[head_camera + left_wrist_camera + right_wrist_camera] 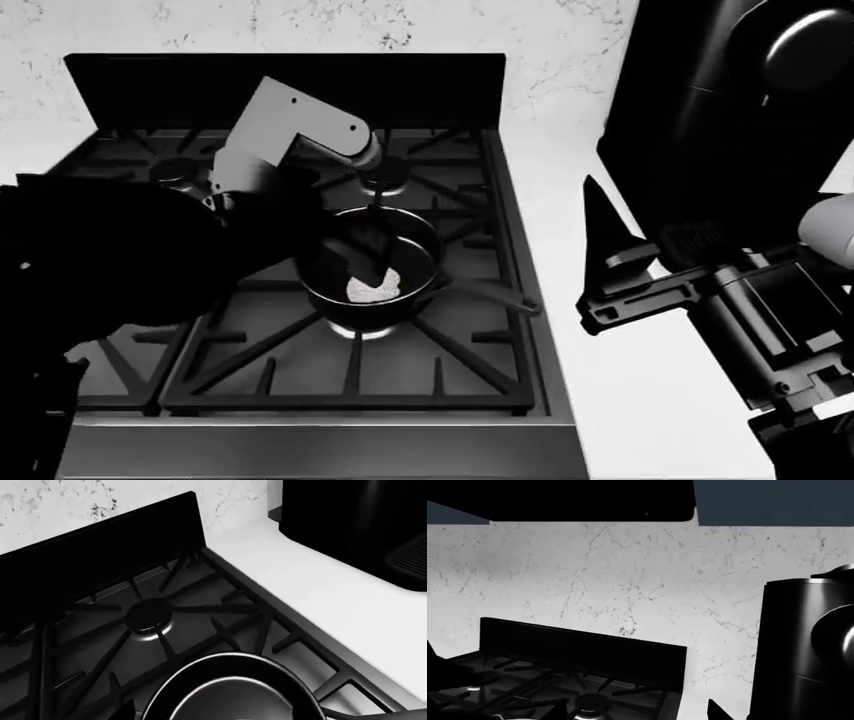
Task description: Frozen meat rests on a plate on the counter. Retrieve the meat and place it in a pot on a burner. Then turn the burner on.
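The black pot (424, 243) stands on the front right burner (358, 330) of the stove, its handle (491, 296) pointing right. The cream-white frozen meat (374, 290) lies on the pot's bottom. My left gripper (360, 250) hangs just above the meat inside the pot's mouth, with the jaws apart and nothing in them. The left wrist view shows the pot's rim (227, 660) right below the camera; the meat is hidden there. My right gripper (601, 240) is open and empty over the white counter (574, 170), to the right of the stove. The plate is out of view.
A tall black appliance (721, 110) stands on the counter at the right, close behind my right arm, and also shows in the left wrist view (360, 525). A back burner (384, 180) lies behind the pot. The stove's black backguard (280, 80) rises against the speckled wall.
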